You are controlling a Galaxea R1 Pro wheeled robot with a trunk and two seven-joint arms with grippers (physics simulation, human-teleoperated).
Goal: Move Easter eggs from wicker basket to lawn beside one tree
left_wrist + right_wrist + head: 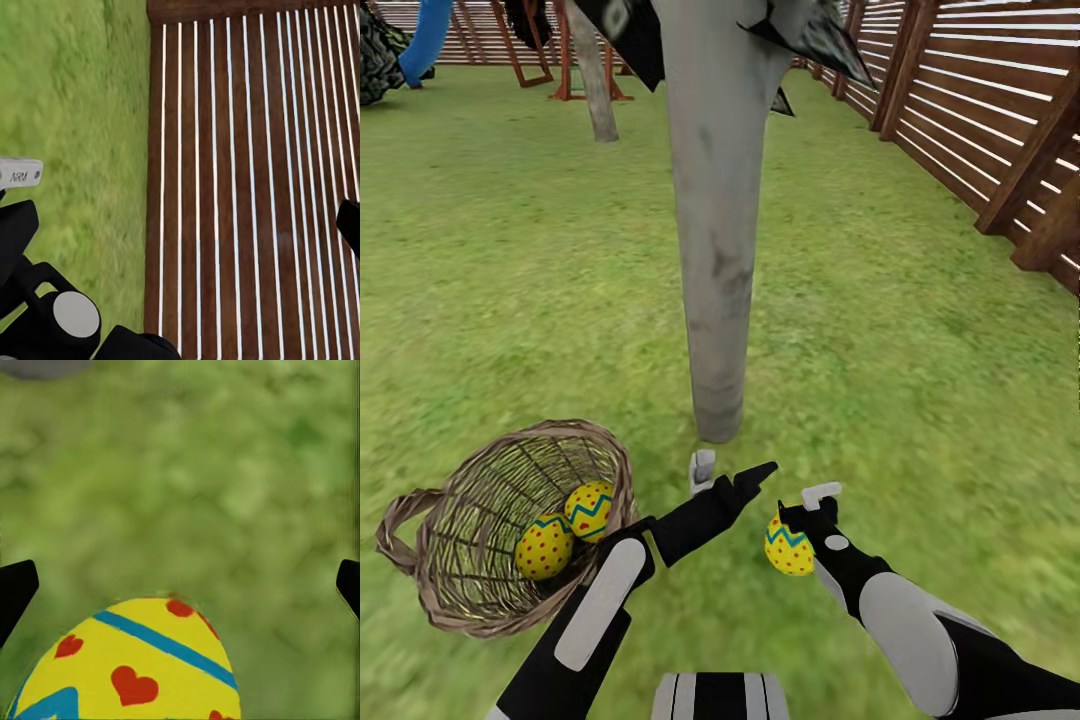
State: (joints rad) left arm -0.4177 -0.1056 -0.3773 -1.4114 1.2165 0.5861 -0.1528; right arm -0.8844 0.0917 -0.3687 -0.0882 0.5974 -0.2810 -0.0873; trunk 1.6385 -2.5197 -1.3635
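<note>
Your right gripper (798, 512) sits at a yellow Easter egg (789, 546) just short of the pale grey tree (717, 250) trunk, on the fence side of its base. In the right wrist view the two dark fingertips (16, 589) stand wide apart at the frame's edges with that egg (127, 664) between them and clear of both, so the jaws are spread wide; whether the egg rests on the lawn (880, 330) or hangs just above it cannot be told.

The other two eggs remain in the wicker basket (455, 585), which lies tipped on the grass near the tree's foot, on the side away from the fence. One egg (544, 547) touches the other (590, 510), both against the woven wall.

Your left gripper (732, 478) hovers directly in front of the trunk base, between the basket and the right gripper, its fingers parted and holding nothing. The left wrist view looks across grass to the slatted wooden fence (247, 187), which runs along the lawn well beyond the tree.
</note>
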